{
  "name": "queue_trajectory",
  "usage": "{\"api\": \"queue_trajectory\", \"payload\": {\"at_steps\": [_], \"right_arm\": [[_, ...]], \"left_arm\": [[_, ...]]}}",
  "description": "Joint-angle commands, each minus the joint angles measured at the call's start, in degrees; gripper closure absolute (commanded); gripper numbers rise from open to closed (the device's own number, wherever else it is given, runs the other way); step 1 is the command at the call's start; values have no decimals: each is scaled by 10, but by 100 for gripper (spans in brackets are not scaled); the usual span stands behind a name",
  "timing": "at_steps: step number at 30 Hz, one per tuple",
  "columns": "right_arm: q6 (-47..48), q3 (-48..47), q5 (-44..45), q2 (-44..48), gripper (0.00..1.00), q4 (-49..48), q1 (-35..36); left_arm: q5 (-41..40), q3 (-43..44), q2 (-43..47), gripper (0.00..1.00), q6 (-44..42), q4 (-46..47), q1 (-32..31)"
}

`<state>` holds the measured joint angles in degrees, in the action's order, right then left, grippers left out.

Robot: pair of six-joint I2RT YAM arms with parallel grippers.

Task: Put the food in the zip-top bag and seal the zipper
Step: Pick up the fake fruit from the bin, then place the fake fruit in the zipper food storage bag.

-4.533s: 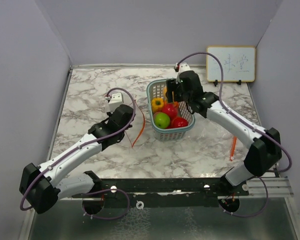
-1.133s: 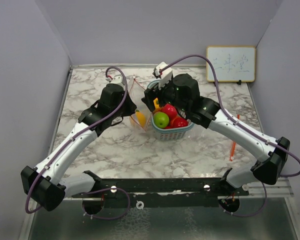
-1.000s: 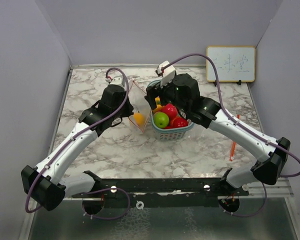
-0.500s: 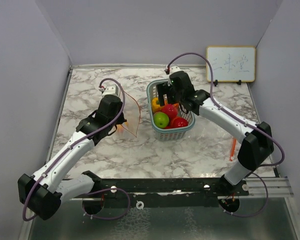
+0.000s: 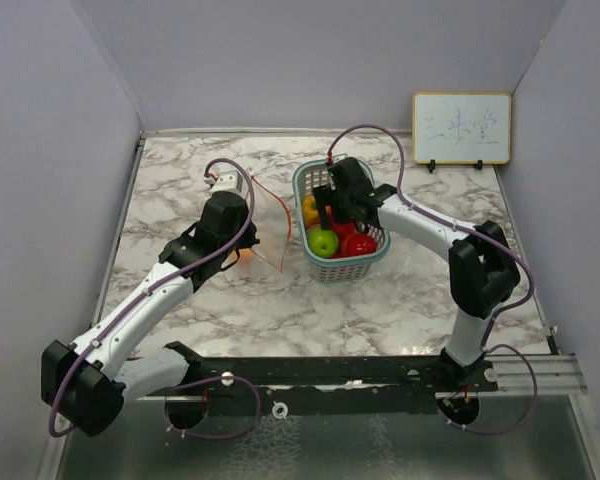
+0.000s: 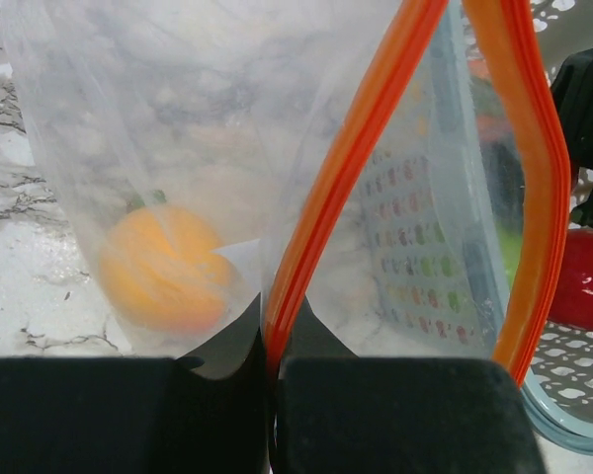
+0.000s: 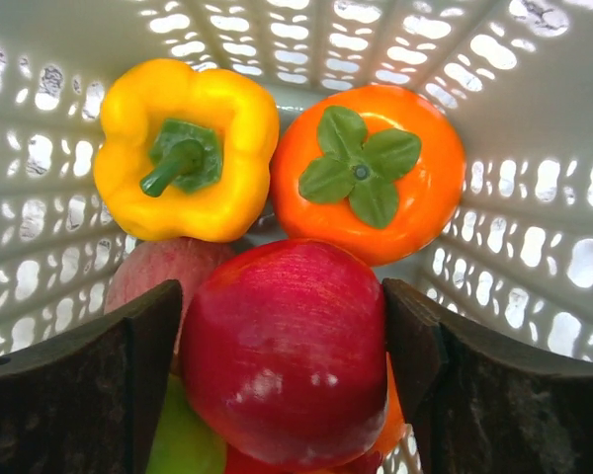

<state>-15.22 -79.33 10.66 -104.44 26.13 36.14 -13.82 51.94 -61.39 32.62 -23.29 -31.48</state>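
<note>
Right tool (image 7: 285,316), released, straddles the red apple (image 7: 277,380) while left tool (image 6: 272,400) clenches the zipper (image 6: 348,173); an off-centre squeeze could pop the glossy fruit loose.

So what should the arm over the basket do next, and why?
Probably close the right gripper on the red apple: its open fingers flank it in the basket, while the left gripper pinches the zip-top bag at its mouth.

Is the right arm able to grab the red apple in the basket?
Probably yes. The right gripper is open inside the basket, with a finger on each side of the red apple.
</note>
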Motion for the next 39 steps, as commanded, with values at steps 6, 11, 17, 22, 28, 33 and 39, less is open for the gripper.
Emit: {"api": "queue_trajectory", "payload": {"at_steps": [6,11,17,22,28,33,39], "right_arm": [[-5,23,24,36,60,-4,1],[29,26,-51,140,61,-28,1],[33,68,-351,261,61,-145,2],[-26,119,-556,269,61,-308,30],[-84,139,-516,207,61,-396,42],[-114,135,-456,159,60,-447,46],[-73,109,-294,133,46,-391,55]], "left_arm": [[18,0,-8,100,2,26,4],[30,4,-18,100,8,34,5],[31,19,-35,100,2,34,6],[38,29,-48,100,0,36,7],[65,35,-43,100,7,37,8],[102,33,-31,100,13,41,9],[163,25,-6,100,38,42,12]]}}
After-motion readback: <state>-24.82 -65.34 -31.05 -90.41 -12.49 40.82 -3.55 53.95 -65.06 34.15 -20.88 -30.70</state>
